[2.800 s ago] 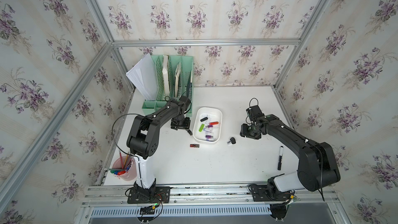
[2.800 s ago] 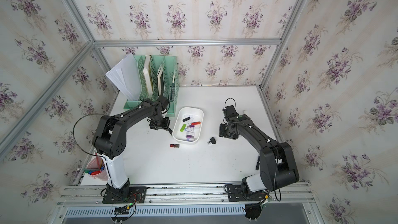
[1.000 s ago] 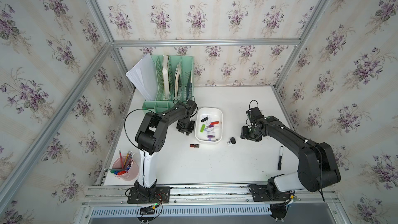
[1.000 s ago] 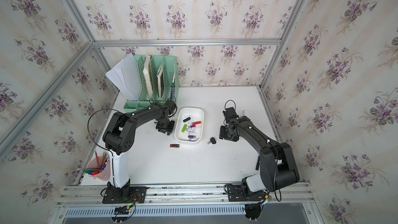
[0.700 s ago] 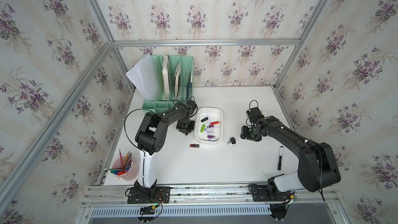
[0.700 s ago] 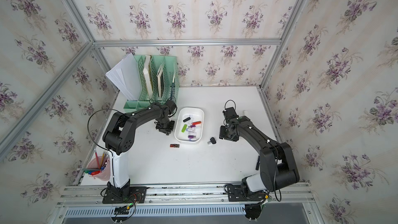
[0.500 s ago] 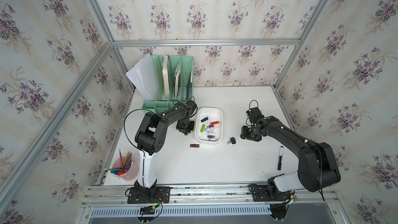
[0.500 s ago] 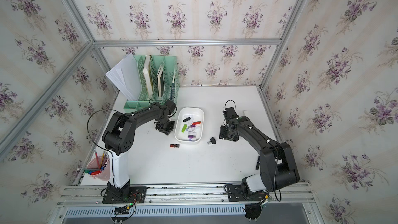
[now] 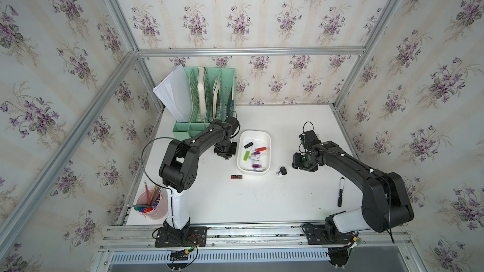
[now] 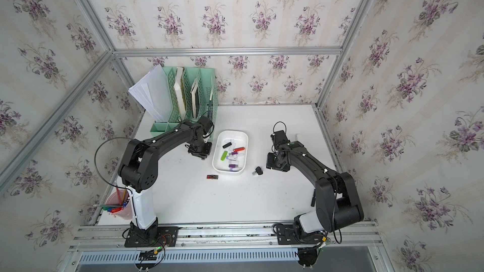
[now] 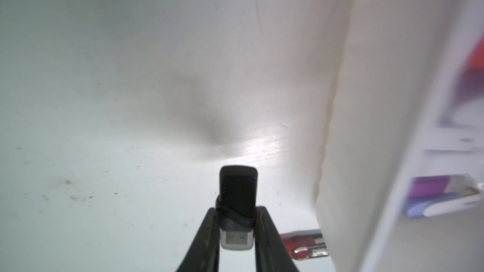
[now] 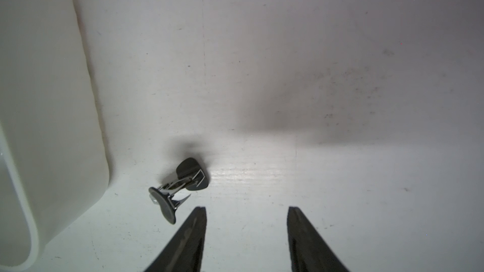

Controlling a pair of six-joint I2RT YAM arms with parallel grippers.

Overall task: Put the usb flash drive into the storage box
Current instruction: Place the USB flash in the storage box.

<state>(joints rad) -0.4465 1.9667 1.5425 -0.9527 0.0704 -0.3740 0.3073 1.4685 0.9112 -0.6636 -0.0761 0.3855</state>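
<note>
In the last second the left jaws have come together and are now clamped on the black usb flash drive (image 11: pixel 237 194). It sits just left of the storage box (image 9: pixel 258 135), mid-frame in both top views, not yet inside. I judge the grasp is made; lifting over the rim remains. The right jaws stand apart, empty, near a staple remover (image 12: pixel 180 187) on the bench (image 12: pixel 314 48).

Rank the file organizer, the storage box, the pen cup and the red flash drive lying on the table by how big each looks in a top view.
Largest to smallest, in a top view:
1. mint-green file organizer
2. storage box
3. pink pen cup
4. red usb flash drive, by far the smallest
</note>
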